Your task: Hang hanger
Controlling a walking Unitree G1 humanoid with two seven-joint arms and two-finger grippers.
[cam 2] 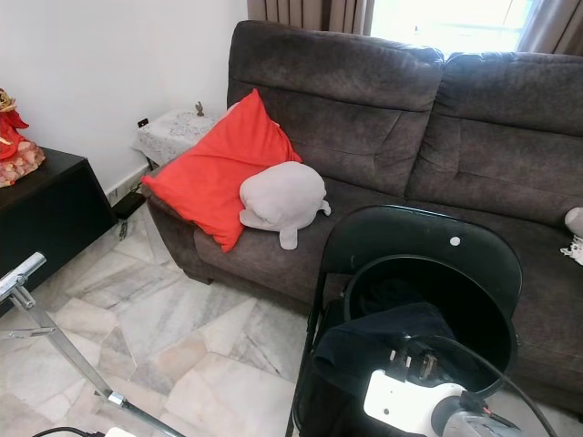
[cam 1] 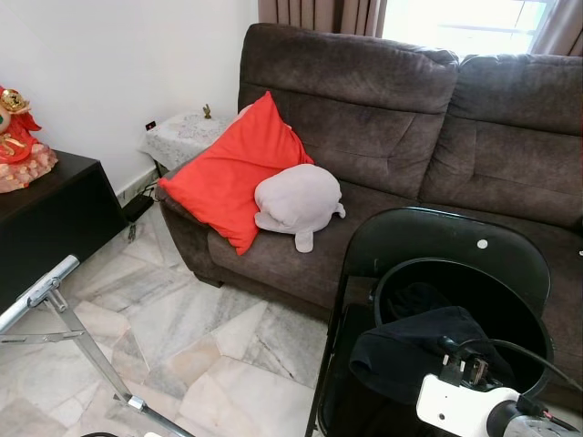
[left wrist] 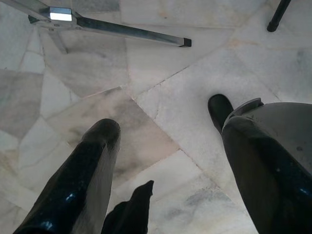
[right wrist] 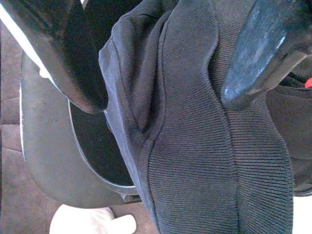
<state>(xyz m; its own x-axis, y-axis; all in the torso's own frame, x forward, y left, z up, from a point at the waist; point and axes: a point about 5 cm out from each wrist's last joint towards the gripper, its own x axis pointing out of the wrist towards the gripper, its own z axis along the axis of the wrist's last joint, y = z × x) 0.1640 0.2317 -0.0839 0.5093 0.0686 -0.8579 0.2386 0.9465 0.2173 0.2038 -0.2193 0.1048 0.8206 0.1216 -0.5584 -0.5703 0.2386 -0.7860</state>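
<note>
Right gripper (right wrist: 165,58) — fingers spread, held just over a dark ribbed garment (right wrist: 209,161) draped on the rim of a black basket (cam 1: 474,300) at near right, nothing grasped. Left gripper (left wrist: 165,146) — fingers apart, empty, hung above the marble floor (left wrist: 161,83). A metal rack (cam 1: 55,319) is seen at near left. No hanger can be made out. Far side: brown sofa (cam 1: 383,127) with red cushion (cam 1: 228,173) and grey plush (cam 1: 296,200).

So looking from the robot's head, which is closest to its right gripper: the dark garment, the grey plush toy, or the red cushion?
1. Dark garment: the open right gripper has a finger on either side of it, over the black chair.
2. Grey plush toy: on the sofa seat, further left.
3. Red cushion: behind the toy, leaning at the sofa's left arm.
</note>
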